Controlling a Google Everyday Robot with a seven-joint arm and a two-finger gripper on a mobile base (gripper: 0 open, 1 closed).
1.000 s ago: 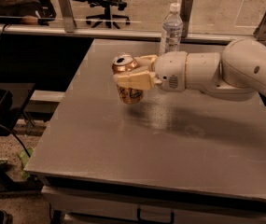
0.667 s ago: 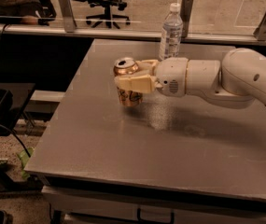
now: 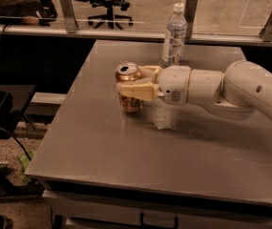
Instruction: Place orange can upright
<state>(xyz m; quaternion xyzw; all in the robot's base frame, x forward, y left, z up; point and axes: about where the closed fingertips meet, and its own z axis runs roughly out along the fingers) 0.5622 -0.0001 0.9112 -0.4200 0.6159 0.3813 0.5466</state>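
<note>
The orange can (image 3: 130,102) stands upright near the middle of the grey table (image 3: 126,156), its silver top and pull tab facing up. My gripper (image 3: 130,79) reaches in from the right and is starting to open around the can's upper half. One finger (image 3: 134,89) crosses the front of the can and the other lies behind it. The can's base looks level with the table top. The white arm (image 3: 231,87) stretches off to the right edge.
A clear plastic water bottle (image 3: 174,35) with a white cap stands upright at the table's back, just behind the gripper. A glass partition with metal posts (image 3: 67,11) runs along the far edge. The table's left edge drops to the floor and a dark stand (image 3: 2,109).
The gripper and the can have moved down a little. The can stays upright in the fingers. The bottle has not moved.
</note>
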